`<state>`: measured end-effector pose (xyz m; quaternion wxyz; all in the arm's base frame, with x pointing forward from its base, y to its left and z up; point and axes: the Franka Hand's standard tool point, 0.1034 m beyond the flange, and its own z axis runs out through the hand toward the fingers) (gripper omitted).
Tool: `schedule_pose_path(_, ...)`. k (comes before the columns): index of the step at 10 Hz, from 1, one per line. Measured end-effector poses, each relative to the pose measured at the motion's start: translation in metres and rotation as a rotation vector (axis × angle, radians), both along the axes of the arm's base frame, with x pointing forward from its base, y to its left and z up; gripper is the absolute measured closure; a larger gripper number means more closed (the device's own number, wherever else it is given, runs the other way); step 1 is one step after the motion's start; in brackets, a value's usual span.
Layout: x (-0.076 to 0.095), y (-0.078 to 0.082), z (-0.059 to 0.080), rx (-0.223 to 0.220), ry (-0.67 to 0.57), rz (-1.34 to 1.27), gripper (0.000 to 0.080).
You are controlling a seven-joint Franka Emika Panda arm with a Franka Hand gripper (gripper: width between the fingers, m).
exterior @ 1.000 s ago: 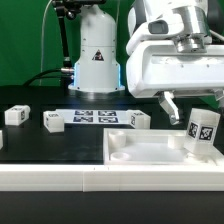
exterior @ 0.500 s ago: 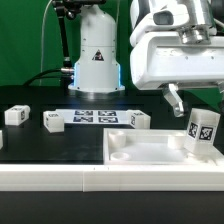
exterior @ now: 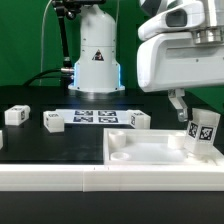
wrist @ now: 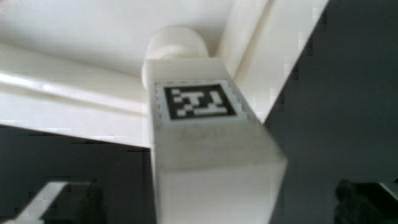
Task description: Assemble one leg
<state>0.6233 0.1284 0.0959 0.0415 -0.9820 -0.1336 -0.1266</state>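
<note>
One leg, a small white block with a square tag, stands upright in the near right corner of the large white tray-like panel. My gripper hangs over it with one finger showing left of the leg in the exterior view. In the wrist view the leg runs between my fingers, with a dark gap on each side. The gripper is open and straddles the leg without touching it. Three more legs lie on the black table: one, another and a third.
The marker board lies flat behind the panel, between the loose legs. The arm's white base stands at the back centre before a green backdrop. The panel's raised rim runs along the front.
My gripper has shifted toward the exterior view's right and now sits over the upright leg. The leg and the other parts have not moved.
</note>
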Motion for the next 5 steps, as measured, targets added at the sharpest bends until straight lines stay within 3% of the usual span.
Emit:
schedule_pose_path(4,-0.012,-0.0031,-0.0016,-0.028,0.239,0.019,0.0151)
schedule_pose_path(5,-0.0096,-0.0048,-0.0002,-0.028,0.251,0.016,0.0151)
